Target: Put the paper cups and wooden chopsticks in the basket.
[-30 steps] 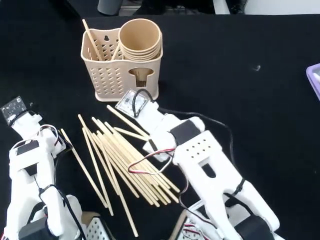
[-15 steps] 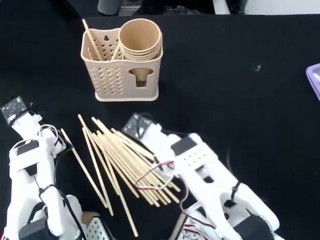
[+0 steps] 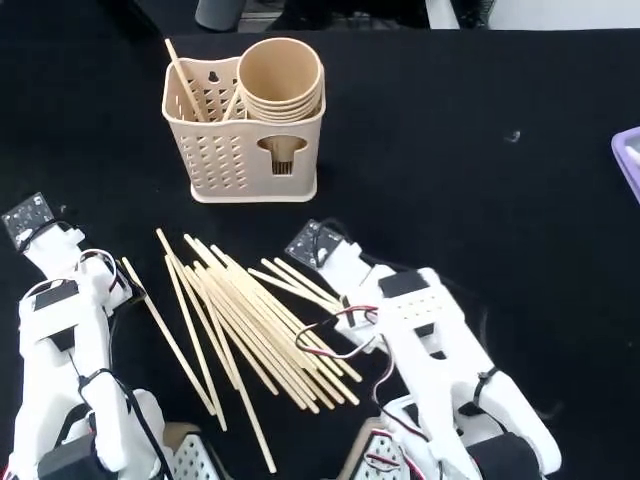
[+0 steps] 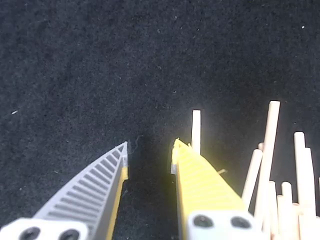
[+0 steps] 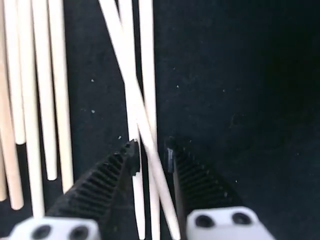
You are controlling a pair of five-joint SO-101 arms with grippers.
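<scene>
The beige basket point(image 3: 225, 160) stands at the back, with a stack of paper cups point(image 3: 282, 75) in its right compartment and a few wooden chopsticks point(image 3: 182, 70) leaning in the left one. Several loose chopsticks point(image 3: 250, 320) lie fanned on the black table in front. My right gripper point(image 3: 320, 265) is low over the pile's right edge. In the right wrist view it point(image 5: 150, 149) is narrowly open, straddling two crossed chopsticks point(image 5: 142, 120). My left gripper point(image 4: 149, 150) is open over bare cloth at the pile's left side, with a chopstick end point(image 4: 196, 127) beside its yellow finger.
A purple object point(image 3: 628, 155) pokes in at the right table edge and a grey object point(image 3: 220, 12) sits behind the basket. Both arm bases occupy the near edge. Open black cloth lies to the right of the basket.
My right arm has drawn back from the basket's front and moved right, down onto the right edge of the chopstick pile. The left arm has not moved.
</scene>
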